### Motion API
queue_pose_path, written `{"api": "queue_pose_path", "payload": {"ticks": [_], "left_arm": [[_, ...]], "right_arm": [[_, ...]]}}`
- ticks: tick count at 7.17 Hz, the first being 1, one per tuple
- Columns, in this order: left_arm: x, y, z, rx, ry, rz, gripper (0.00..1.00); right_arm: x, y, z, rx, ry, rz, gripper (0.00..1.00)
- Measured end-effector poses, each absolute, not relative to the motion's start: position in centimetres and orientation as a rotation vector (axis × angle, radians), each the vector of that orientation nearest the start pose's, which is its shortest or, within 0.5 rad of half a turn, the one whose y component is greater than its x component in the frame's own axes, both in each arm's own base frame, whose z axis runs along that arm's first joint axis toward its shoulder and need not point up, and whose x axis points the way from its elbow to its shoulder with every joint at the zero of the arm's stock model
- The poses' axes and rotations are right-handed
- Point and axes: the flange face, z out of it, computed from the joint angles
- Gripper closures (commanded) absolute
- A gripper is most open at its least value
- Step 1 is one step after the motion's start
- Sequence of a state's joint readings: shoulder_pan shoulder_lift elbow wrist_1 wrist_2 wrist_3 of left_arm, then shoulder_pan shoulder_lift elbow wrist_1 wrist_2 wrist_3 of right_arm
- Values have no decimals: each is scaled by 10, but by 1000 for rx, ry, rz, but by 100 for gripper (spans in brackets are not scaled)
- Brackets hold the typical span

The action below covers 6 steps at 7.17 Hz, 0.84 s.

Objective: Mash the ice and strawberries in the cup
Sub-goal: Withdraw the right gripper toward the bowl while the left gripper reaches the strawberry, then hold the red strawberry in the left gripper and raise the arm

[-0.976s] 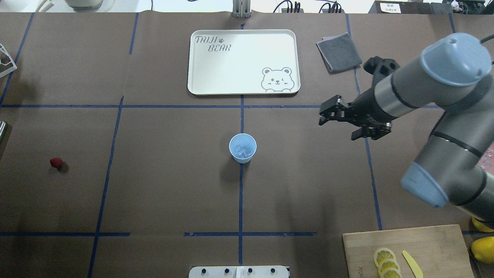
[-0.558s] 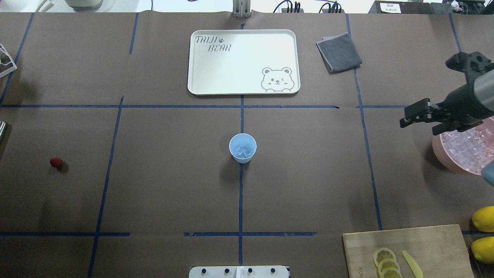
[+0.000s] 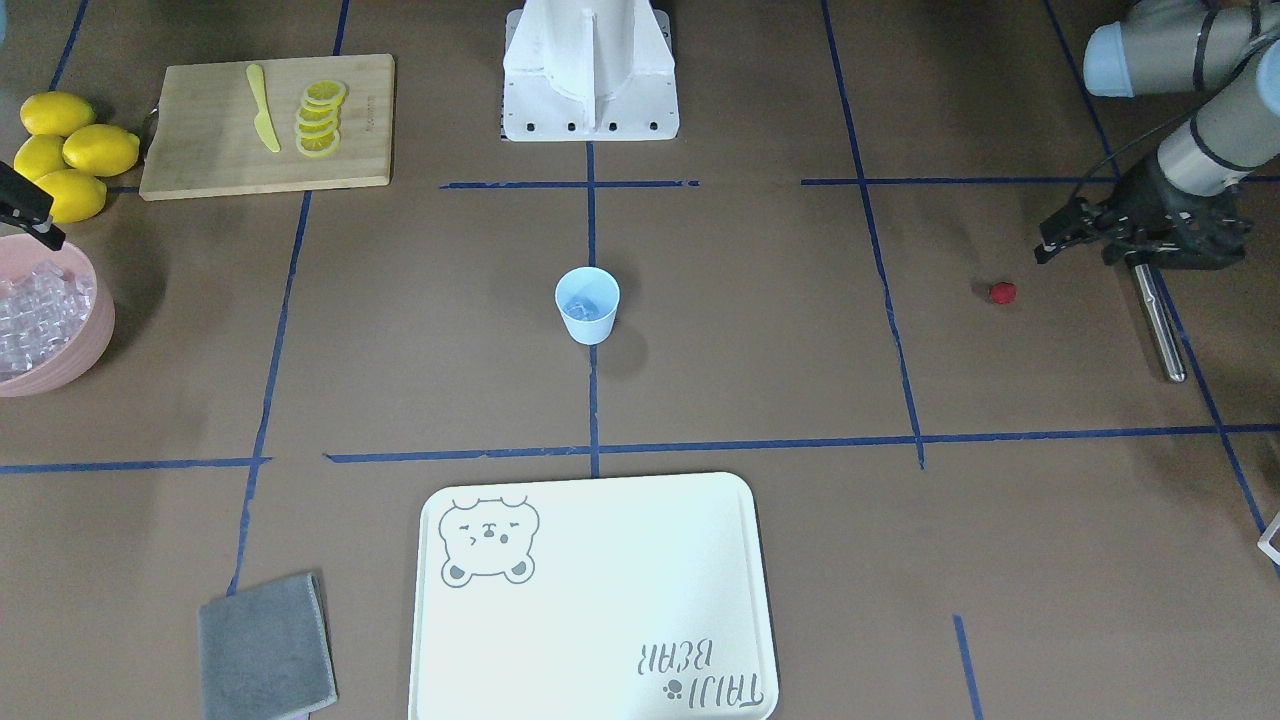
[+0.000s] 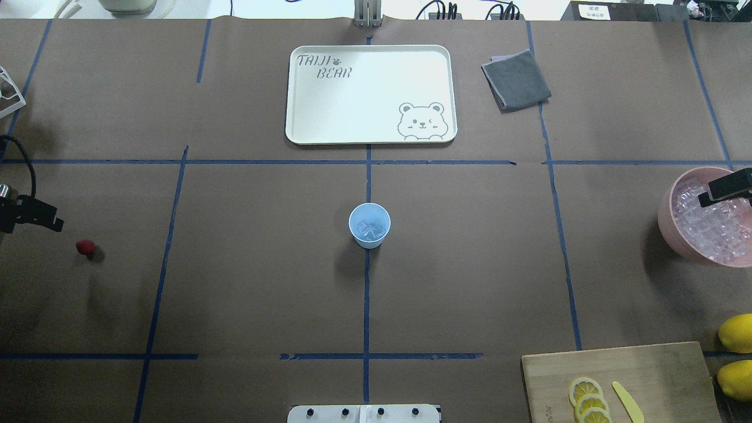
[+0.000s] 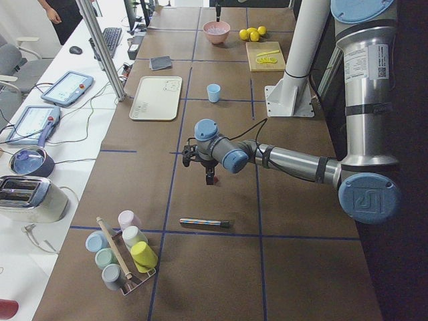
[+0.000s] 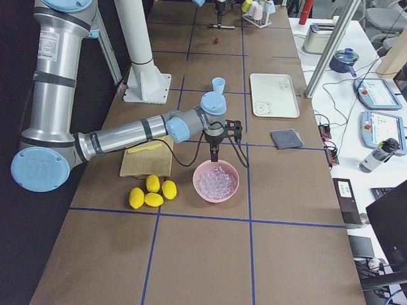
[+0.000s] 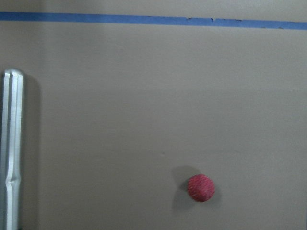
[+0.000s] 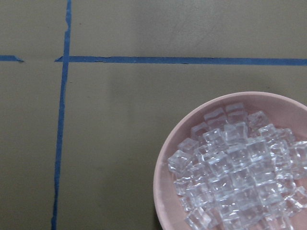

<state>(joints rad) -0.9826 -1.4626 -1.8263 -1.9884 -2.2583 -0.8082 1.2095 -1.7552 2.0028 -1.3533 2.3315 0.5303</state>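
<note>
Standing upright on a blue tape line in the middle of the table, the light-blue cup (image 4: 369, 225) is seen with a few ice cubes (image 4: 371, 230) lying in its bottom. The strawberry (image 4: 85, 247) is found on the brown table cover well apart from the cup, out toward the robot's left, touched by nothing. The left gripper (image 3: 1120, 235) is held above the table near the berry, pointing down; its jaws are spread wide open. A metal rod (image 3: 1158, 320) is laid flat on the cover beside the berry, one end passing under that gripper in the front view. The right gripper (image 4: 727, 187) is held over the pink bowl (image 4: 665, 218) at the table's right edge, and its jaws are spread wide open too. The bowl is filled with many more clear cubes. A cream bear tray (image 4: 294, 88) and a grey cloth (image 4: 516, 79) are set beyond the cup.
</note>
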Motion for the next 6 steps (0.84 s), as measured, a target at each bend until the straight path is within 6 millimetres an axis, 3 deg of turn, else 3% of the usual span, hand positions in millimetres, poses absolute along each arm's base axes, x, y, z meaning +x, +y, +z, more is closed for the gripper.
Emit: {"api": "queue_pose_path", "payload": {"ticks": [3,6], "left_arm": [[255,-417,545,23,820,-19,0],[276,-419,566,38,838,-1,0]], "right_arm": [[-62,-420,524,105,-835,-58,0],[-59,-420,526,107,-828,-67,0]]}}
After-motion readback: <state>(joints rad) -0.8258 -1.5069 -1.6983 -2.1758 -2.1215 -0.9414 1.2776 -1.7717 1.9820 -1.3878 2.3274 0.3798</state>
